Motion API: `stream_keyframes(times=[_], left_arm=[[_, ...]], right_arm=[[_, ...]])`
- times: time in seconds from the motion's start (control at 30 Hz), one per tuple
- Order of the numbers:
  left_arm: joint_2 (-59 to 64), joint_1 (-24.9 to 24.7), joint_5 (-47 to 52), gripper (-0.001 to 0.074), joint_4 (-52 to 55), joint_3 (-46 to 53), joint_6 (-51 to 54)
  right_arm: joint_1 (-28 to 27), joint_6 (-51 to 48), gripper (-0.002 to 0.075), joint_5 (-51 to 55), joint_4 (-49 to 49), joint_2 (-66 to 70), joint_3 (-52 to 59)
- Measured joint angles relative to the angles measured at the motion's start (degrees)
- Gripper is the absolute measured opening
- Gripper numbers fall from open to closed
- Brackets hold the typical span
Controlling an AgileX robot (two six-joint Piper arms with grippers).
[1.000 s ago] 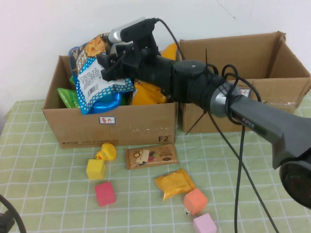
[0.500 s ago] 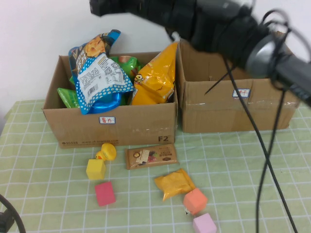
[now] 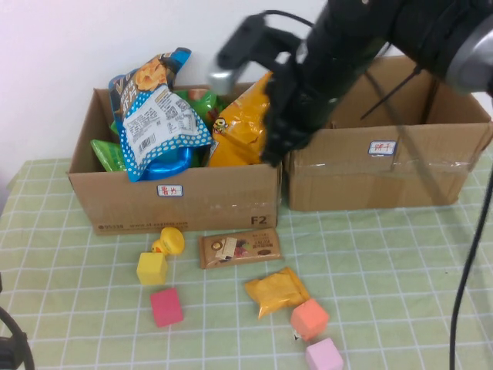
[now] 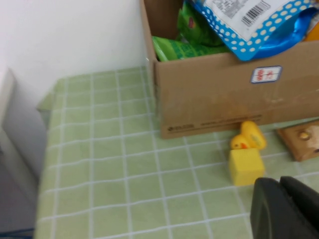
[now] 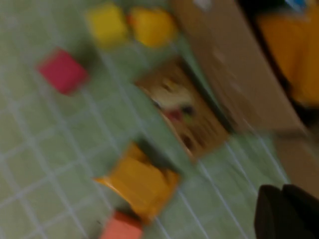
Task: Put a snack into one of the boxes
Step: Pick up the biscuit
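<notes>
The left cardboard box (image 3: 177, 202) holds several snack bags, among them a blue dotted bag (image 3: 158, 116) and an orange bag (image 3: 243, 123). The right box (image 3: 385, 173) stands beside it. A brown snack bar (image 3: 239, 248) and an orange packet (image 3: 277, 291) lie on the cloth in front. My right gripper (image 3: 276, 148) hangs blurred over the left box's right end, shut and empty; its wrist view shows its fingers (image 5: 284, 211), the bar (image 5: 184, 117) and the packet (image 5: 139, 184). My left gripper (image 4: 284, 206) is shut and empty, low near the table's left front.
A yellow cube (image 3: 152, 268), a yellow duck (image 3: 169, 241), a red cube (image 3: 166, 307), an orange cube (image 3: 310, 318) and a purple cube (image 3: 323, 356) lie on the green checked cloth. The left wrist view shows the cube (image 4: 245, 167) and duck (image 4: 247, 137) before the left box (image 4: 214, 104).
My right arm has left the blue dotted bag, which stays in the left box, risen, and swung right and down over the left box's right end. The left arm has moved slightly.
</notes>
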Motion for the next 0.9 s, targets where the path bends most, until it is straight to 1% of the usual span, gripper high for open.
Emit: stream_keyframes(times=[0.03,0.2,0.33,0.4,0.63,0.9], left_arm=[[0.00,0.00,0.01,-0.0002,-0.83,0.00,0.00],[0.00,0.00,0.01,-0.0002,-3.17,0.15,0.00],[0.00,0.00,0.01,-0.0002,-3.32,0.14,0.00],[0.00,0.00,0.01,-0.0002,-3.32,0.14,0.00],[0.00,0.00,0.01,-0.0002,-3.32,0.27,0.00],[0.00,0.00,-0.22,-0.0002,-3.41,1.16,0.66]], right_arm=[[-0.38,2.88,0.0009,0.00,-3.42,-0.46,0.95],[-2.40,10.60,0.0008,0.00,-11.45,-5.59,7.20],[-2.94,15.16,0.0008,-0.23,-18.55,-13.07,16.86],[-3.36,17.37,0.0008,-2.21,-20.65,-17.33,22.29],[-6.25,22.81,0.0008,-13.89,-22.32,-34.16,44.60],[-6.36,31.63,0.0008,-25.61,-23.62,-51.37,66.41]])
